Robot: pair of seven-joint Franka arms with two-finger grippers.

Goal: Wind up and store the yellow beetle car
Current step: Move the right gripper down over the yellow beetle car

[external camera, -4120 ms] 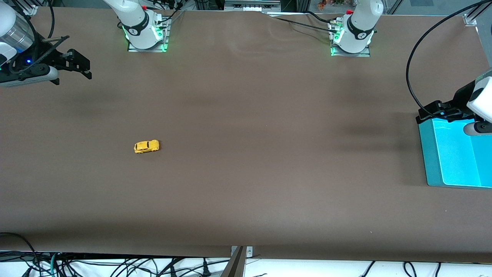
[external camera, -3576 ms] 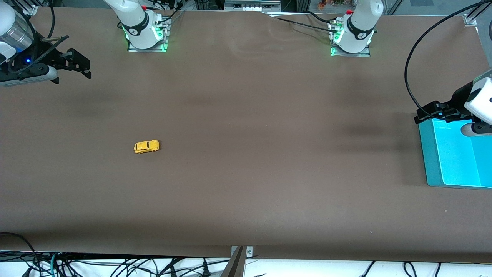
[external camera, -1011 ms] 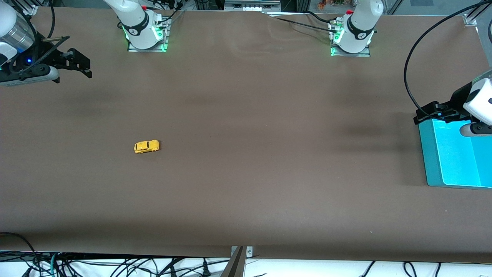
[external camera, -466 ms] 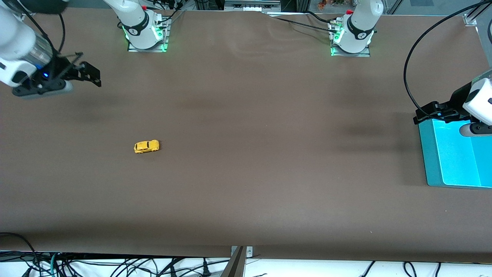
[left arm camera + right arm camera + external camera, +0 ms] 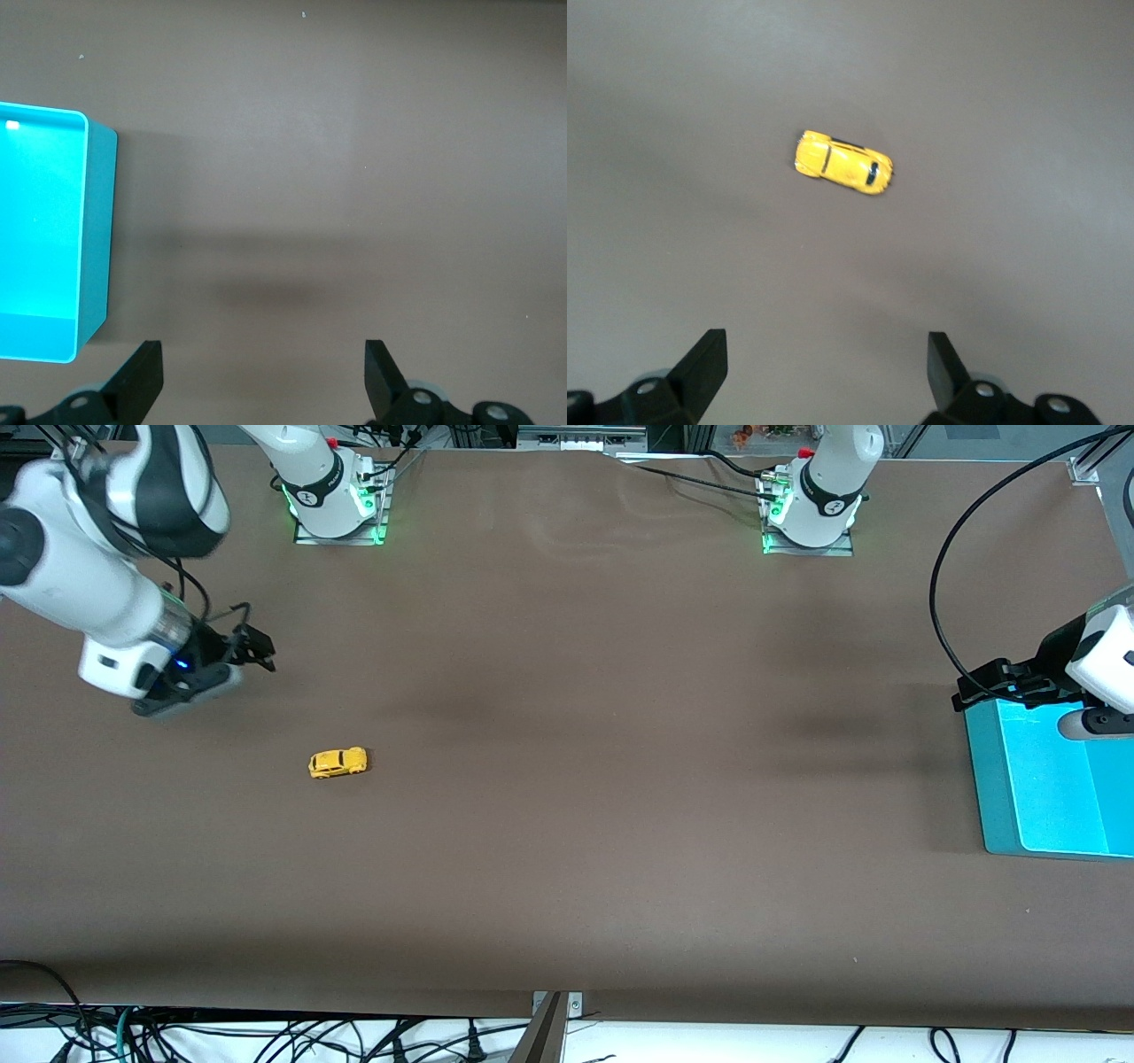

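Note:
The yellow beetle car sits on its wheels on the brown table, toward the right arm's end. It also shows in the right wrist view, ahead of the fingertips. My right gripper is open and empty, up in the air over bare table beside the car, apart from it. My left gripper is open and empty, hanging over the edge of the turquoise bin. The bin also shows in the left wrist view and looks empty.
The table is covered by a brown mat. The two arm bases stand along the edge farthest from the front camera. Cables hang below the nearest edge.
My right arm has swung in from the table's end and come down toward the car. The left arm has hardly moved. The car has stayed put.

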